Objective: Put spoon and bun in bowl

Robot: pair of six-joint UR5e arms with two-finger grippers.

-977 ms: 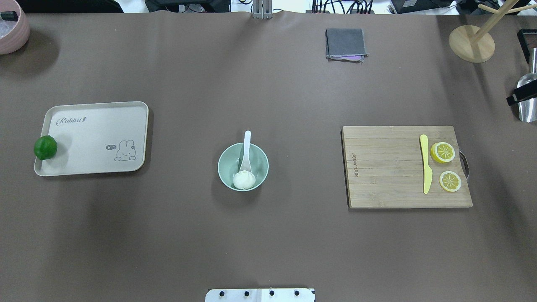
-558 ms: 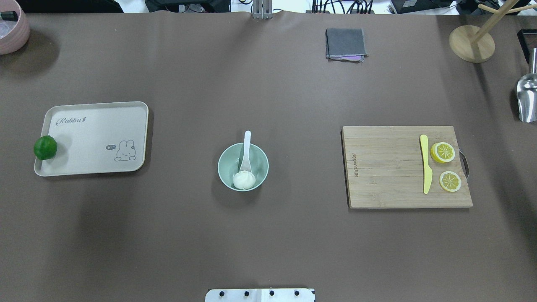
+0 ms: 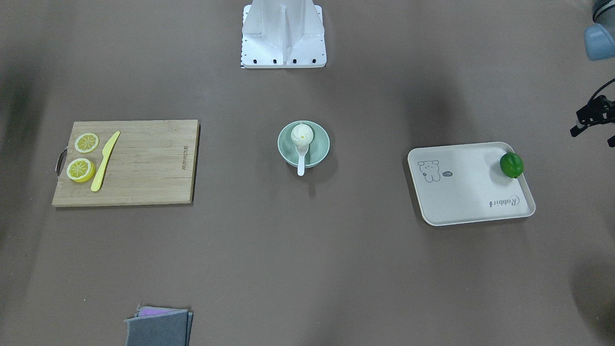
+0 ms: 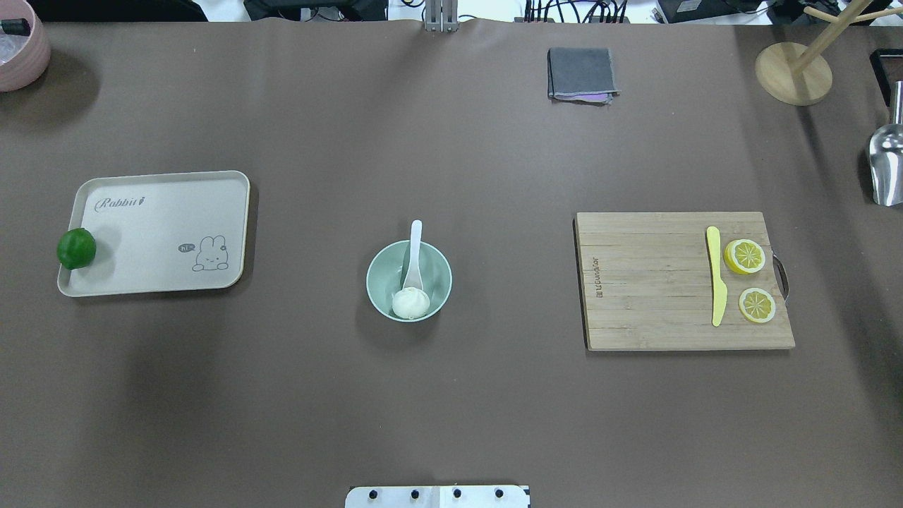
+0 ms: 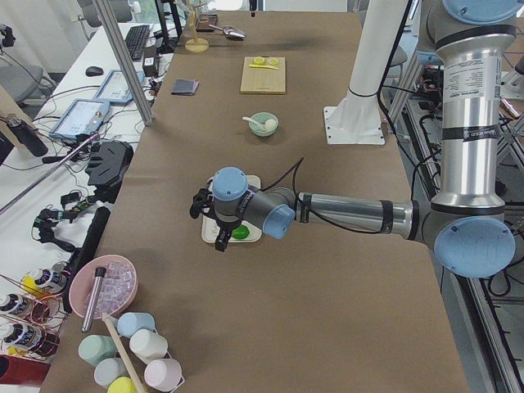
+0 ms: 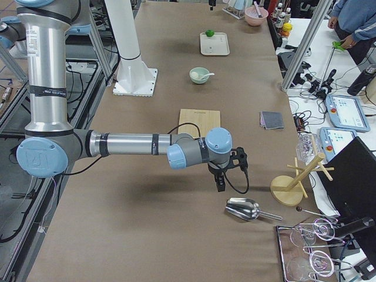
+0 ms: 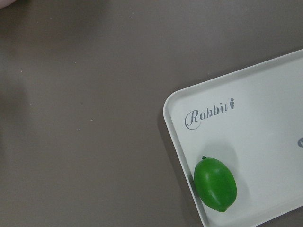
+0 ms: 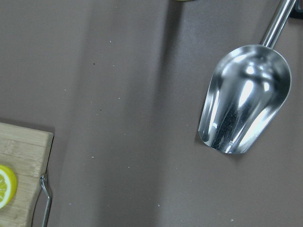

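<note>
Overhead exterior: bun (image 4: 410,303), spoon (image 4: 415,243) in bowl (image 4: 377,279); left end effector (image 5: 218,237), right end effector (image 6: 221,183) opening can't tell.

You see the bowl (image 4: 379,279) in the middle of the table (image 4: 451,409). It stands well apart from the tray (image 4: 162,212) on one side and the cutting board (image 4: 649,282) on the other, with wide bare table between them. The spoon (image 4: 413,254) handle sticks out over the bowl's rim, away from the robot. The bun (image 4: 410,303) fills the side near the robot. The scoop (image 4: 885,166), wooden stand (image 4: 794,74) and cloth (image 4: 582,70) sit near the table's edges.
</note>
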